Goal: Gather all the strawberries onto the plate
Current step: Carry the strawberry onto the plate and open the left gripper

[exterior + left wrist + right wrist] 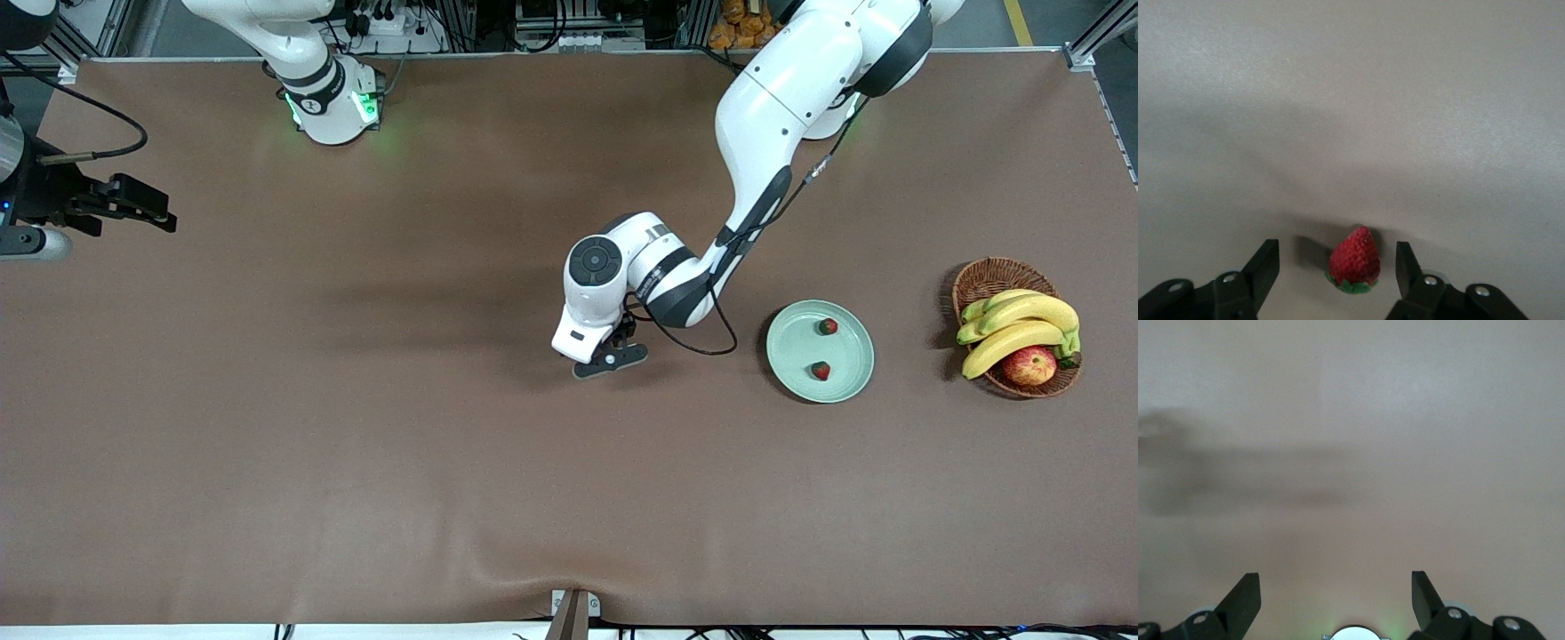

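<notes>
The pale mint-green plate (794, 348) lies toward the left arm's end of the table and holds two strawberries (828, 326) (821, 370). My left gripper (609, 358) is down at the table's middle, beside the plate toward the right arm's end. In the left wrist view it (1337, 249) is open, and a third strawberry (1355, 261) lies on the table between its fingers, touching neither. That berry is hidden in the front view. My right gripper (142, 206) waits open and empty above the right arm's end of the table; the right wrist view shows it (1335, 577) over bare table.
A brown wicker basket (989, 276) with bananas (1022, 324) and a red-yellow apple (1029, 365) stands beside the plate, closer to the table's end. The brown table cover has a small ridge at the edge nearest the front camera.
</notes>
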Motion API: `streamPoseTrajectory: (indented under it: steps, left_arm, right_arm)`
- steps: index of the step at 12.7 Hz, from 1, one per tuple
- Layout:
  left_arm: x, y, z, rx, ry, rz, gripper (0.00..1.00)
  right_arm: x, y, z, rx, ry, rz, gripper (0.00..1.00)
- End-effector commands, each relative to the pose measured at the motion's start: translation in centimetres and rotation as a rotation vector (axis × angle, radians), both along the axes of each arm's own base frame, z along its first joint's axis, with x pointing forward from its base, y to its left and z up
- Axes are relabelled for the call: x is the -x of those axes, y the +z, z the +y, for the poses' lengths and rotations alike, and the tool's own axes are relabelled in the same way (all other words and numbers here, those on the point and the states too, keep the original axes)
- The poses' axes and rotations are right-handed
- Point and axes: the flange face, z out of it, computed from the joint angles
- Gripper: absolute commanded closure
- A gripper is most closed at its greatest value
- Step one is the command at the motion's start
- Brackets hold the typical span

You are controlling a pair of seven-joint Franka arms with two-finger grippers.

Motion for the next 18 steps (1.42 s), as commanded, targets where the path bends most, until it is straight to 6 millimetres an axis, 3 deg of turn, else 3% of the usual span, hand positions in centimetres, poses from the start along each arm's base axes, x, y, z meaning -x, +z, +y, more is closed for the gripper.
streamPoseTrajectory:
  steps: [1,3,4,5,7,9,11,13,15,18]
  left_arm:
    - [-0.3,-0.6,-0.7,0.009,0.012,-0.030,0.39]
    - [0.1,-0.9,-1.0,0.007,0.020,-0.026,0.63]
    - [0.1,-0.7,-1.1,0.008,0.018,-0.030,0.86]
    - [0.0,-0.1,-1.1,0.010,0.013,-0.037,1.00]
    - [-1.5,2.6,0.2,0.008,0.029,-0.063,1.00]
    - [-4.5,6.3,4.4,-0.051,0.049,-0.067,1.00]
    - [-5.8,10.4,7.9,-0.118,-0.029,-0.038,1.00]
    - [-6.4,13.4,13.3,-0.131,-0.075,-0.014,1.00]
    - [-6.6,14.9,19.3,-0.113,-0.132,0.030,1.00]
    - [-7.5,14.5,29.1,-0.056,-0.202,0.100,1.00]
  right_arm:
    - [0.6,1.3,-0.6,-0.010,0.003,0.011,0.00]
    - [0.6,1.3,-1.0,0.011,0.000,0.011,0.00]
    - [0.6,1.3,-1.0,0.013,-0.001,0.008,0.00]
    - [0.6,1.3,-0.9,0.015,-0.004,0.010,0.00]
    - [0.4,1.4,-0.8,0.018,-0.008,-0.002,0.00]
    - [0.3,1.6,-0.9,0.021,-0.034,-0.012,0.00]
    - [0.3,1.7,-1.2,0.025,-0.072,-0.016,0.00]
    - [0.1,2.0,-1.1,0.027,-0.103,-0.035,0.00]
    - [0.1,2.1,-1.2,0.027,-0.104,-0.035,0.00]
    - [0.1,2.2,-1.4,0.027,-0.109,-0.040,0.00]
